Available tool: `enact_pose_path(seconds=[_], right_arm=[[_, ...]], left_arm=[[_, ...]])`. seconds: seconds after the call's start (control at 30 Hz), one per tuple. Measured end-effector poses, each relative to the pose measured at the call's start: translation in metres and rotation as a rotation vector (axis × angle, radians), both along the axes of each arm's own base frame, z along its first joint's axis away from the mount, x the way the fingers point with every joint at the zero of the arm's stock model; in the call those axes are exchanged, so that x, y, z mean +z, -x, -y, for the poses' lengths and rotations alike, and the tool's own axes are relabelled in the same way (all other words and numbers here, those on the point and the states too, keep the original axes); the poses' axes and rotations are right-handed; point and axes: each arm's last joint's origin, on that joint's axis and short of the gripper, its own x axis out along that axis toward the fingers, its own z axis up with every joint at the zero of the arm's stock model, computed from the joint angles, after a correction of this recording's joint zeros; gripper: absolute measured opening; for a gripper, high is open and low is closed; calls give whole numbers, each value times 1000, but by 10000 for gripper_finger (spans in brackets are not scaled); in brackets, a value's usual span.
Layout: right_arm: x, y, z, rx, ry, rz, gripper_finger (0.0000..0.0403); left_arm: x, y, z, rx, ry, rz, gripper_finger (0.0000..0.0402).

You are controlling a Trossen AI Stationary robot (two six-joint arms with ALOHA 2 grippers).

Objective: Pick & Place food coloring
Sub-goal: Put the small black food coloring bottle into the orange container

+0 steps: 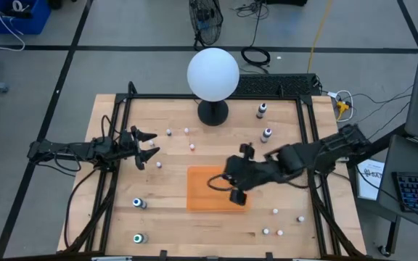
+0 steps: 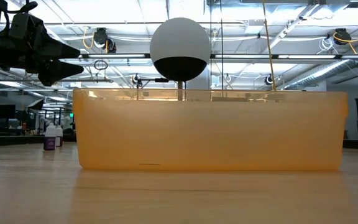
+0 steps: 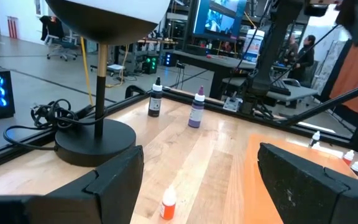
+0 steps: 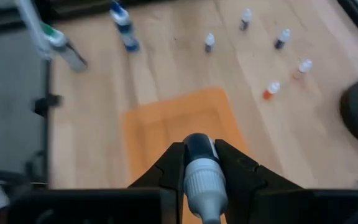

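Note:
Small white-capped food coloring bottles lie scattered over the wooden table. My right gripper (image 1: pixel 235 190) hovers over the orange bin (image 1: pixel 202 190), shut on one dark bottle (image 4: pixel 198 163). My left gripper (image 1: pixel 146 147) is open near the table's left side, above loose bottles (image 1: pixel 158 164) and touching none. In the left wrist view its fingers (image 3: pixel 114 180) stand wide apart, with an orange bottle (image 3: pixel 168 204) upright on the wood between them. A purple bottle (image 3: pixel 197 109) and a dark one (image 3: pixel 156 99) stand farther off. My right gripper pinches the bottle between its two fingers (image 4: pixel 166 171), at the shoulder where the white cap (image 4: pixel 202 183) meets the dark body (image 4: pixel 197 146). The bottle lies along the fingers, cap toward the wrist. It sits above the orange bin, fingers slanting down.
A big white globe (image 1: pixel 212 74) on a black base (image 1: pixel 212 112) stands at the far middle of the table. More bottles rest near the right near corner (image 1: pixel 275 211) and the left near corner (image 1: pixel 138 204). A black frame rims the table. People show in the room beyond.

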Motion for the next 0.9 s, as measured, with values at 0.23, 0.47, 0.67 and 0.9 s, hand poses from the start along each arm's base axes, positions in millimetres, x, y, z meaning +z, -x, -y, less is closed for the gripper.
enact_pose_path(seconds=[0.23,0.47,0.67,0.9], right_arm=[[-55,-42,5,-1,6,-416,54],[-137,-54,-15,69,-12,-719,54],[-187,-48,-24,92,-59,-772,54],[-213,-40,-23,82,-57,-783,54]], left_arm=[[0,0,0,0,0,-1,310],[0,0,0,1,0,-1,310],[0,0,0,1,0,0,310],[0,0,0,1,0,-2,310]])
